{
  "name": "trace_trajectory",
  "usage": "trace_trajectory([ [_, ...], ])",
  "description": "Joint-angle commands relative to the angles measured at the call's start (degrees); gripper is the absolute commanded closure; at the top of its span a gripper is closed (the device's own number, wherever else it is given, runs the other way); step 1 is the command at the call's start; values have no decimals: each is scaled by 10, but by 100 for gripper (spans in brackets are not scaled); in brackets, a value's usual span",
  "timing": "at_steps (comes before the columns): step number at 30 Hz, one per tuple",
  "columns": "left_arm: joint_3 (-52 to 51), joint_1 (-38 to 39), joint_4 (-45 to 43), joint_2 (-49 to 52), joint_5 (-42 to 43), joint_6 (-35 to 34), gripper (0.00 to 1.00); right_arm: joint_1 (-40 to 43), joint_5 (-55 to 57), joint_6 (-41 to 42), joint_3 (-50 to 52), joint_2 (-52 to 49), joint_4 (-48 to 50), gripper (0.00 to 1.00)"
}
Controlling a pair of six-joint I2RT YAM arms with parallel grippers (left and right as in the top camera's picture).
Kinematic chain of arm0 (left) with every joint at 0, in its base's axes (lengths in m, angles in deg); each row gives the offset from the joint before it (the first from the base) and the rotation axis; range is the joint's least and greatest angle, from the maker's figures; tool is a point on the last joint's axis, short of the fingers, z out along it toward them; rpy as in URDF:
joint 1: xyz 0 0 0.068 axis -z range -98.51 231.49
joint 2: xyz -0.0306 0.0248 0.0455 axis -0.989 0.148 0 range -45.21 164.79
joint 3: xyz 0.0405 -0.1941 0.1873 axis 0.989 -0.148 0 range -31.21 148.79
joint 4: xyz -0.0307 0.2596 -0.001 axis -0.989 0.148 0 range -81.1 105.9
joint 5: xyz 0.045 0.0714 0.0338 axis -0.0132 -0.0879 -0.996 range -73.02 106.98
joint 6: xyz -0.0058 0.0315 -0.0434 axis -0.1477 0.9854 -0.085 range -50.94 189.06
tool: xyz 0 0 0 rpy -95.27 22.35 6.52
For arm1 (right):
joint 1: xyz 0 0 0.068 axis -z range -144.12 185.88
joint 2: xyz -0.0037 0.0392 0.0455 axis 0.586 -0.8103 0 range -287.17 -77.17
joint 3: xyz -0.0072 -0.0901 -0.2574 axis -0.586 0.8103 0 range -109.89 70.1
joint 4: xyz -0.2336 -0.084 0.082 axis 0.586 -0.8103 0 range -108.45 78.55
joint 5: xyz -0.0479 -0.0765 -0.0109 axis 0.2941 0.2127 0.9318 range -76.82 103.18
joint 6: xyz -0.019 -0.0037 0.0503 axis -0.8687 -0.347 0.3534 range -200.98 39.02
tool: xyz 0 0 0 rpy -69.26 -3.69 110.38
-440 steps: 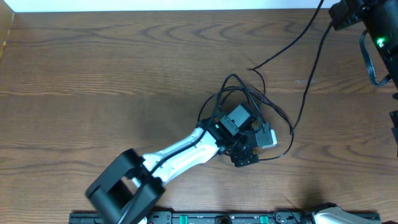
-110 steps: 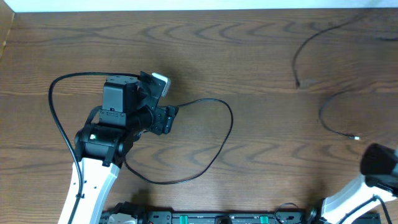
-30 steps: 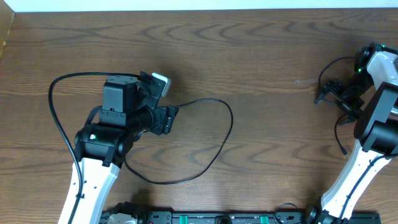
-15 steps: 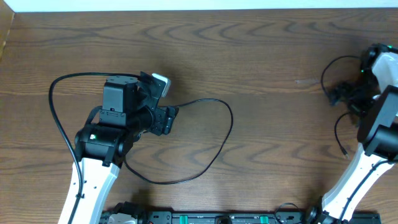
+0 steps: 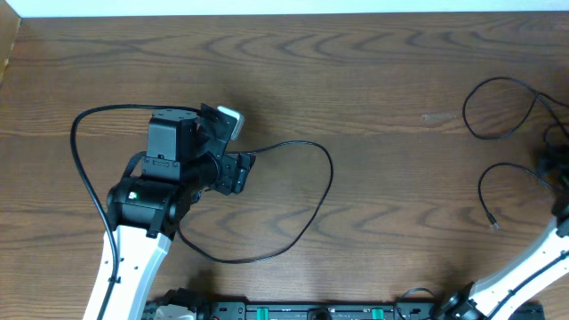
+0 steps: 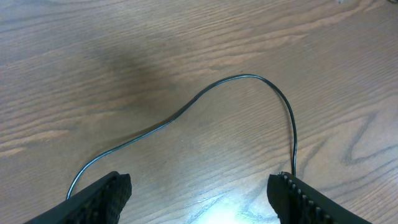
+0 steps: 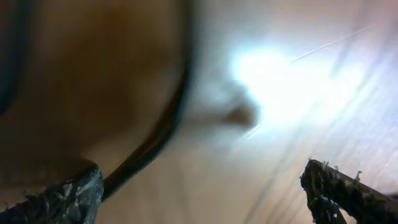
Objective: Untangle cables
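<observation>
A thin black cable [image 5: 328, 174] lies in a wide loose loop on the left half of the table, running round my left arm. My left gripper [image 5: 242, 142] hovers over it, open. In the left wrist view the same cable [image 6: 249, 76] arcs ahead of the left gripper [image 6: 199, 199], with bare wood between the fingers. A second black cable [image 5: 496, 108] lies in two loops at the right, its small plug [image 5: 495, 227] toward the front. My right gripper [image 5: 553, 162] is at the right edge, mostly cut off. The blurred right wrist view shows the right gripper [image 7: 199, 193] open, a dark cable [image 7: 161, 130] passing its left fingertip.
The table [image 5: 373, 71] is brown wood. A pale strip runs along its far edge [image 5: 267, 7]. A black rail [image 5: 311, 311] with green marks lines the front edge between the arm bases. My right arm [image 5: 533, 262] rises from the front right corner.
My right arm has come down from high up to near the table, beside the right-hand cable. That cable now lies uncovered in two loops. The left arm and its cable have moved to the left.
</observation>
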Motion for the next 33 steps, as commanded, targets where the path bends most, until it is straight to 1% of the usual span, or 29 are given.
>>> trace_trajectory([
  [1, 4, -3, 2, -2, 7, 1, 24, 39, -28, 15, 22, -38, 8, 1],
  [3, 4, -3, 2, -2, 7, 1, 24, 58, -68, 15, 22, -38, 8, 1],
  [6, 4, -3, 2, -2, 7, 1, 24, 76, -99, 13, 22, -38, 9, 5],
  [7, 4, -3, 2, -2, 7, 1, 24, 78, -100, 13, 22, -38, 8, 9],
  [9, 4, -3, 2, -2, 7, 1, 24, 79, -100, 13, 22, -38, 8, 24],
  [10, 4, -3, 2, -2, 7, 1, 24, 79, -101, 13, 22, -38, 8, 32],
  [11, 4, -3, 2, -2, 7, 1, 24, 77, -105, 13, 22, -38, 8, 46],
  [12, 4, -3, 2, -2, 7, 1, 24, 76, -111, 13, 22, -38, 8, 64],
  [13, 4, -3, 2, -2, 7, 1, 24, 74, -116, 13, 22, -38, 8, 86],
  [14, 4, -3, 2, -2, 7, 1, 24, 71, -120, 12, 22, -38, 9, 99],
  [24, 4, -3, 8, -2, 7, 1, 24, 60, -127, 2, 22, -37, 19, 99],
  [26, 4, -3, 8, -2, 7, 1, 24, 58, -153, -26, 21, -34, 25, 99],
  [30, 4, -3, 8, -1, 7, 1, 24, 52, -243, -108, 19, -14, 54, 99],
  [33, 4, -3, 8, -1, 7, 1, 24, 47, -277, -116, 19, 21, 76, 99],
])
